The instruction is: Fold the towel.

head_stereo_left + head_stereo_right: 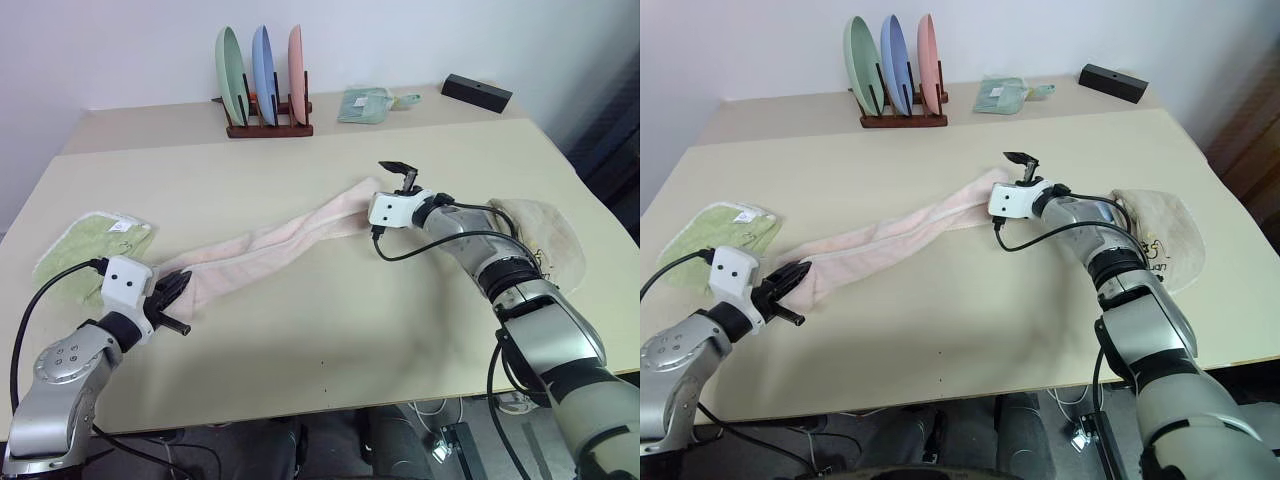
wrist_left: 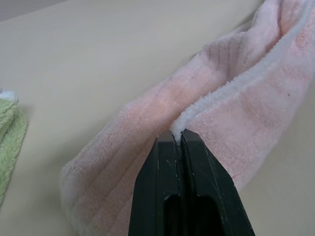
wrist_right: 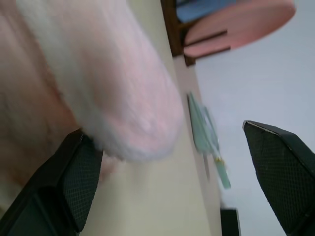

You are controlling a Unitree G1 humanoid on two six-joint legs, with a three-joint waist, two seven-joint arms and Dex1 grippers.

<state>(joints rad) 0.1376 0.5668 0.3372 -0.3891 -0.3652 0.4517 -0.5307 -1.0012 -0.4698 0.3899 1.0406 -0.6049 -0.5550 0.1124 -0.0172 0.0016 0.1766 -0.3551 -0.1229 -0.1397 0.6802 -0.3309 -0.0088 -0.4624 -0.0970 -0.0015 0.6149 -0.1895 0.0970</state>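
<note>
Left gripper: at the lower left of the head view your black fingers are clamped together on the whitish trim of the towel; the wrist view shows the trim pinched right at the tips. This looks like your anchor on that end.

Right gripper: just right of centre, jaws spread wide with nothing between them. One finger lies against the towel's far end, the other stands clear above it. You seem placed to take that end, so you would have both ends for the fold.

Towel: a long pink rope running diagonally from lower left to centre, bunched along its length, not yet folded.

Green cloth: at the left edge, just beside your left gripper; not your concern.

Beige towel: at the right, partly under your right forearm; keep it out of the grasp.

Table: pale, matt, bare in the foreground, so you have room to lay the fold.

Back of the table: a wooden rack holding three coloured plates, a small pale green item, a black box, then a plain white wall.
</note>
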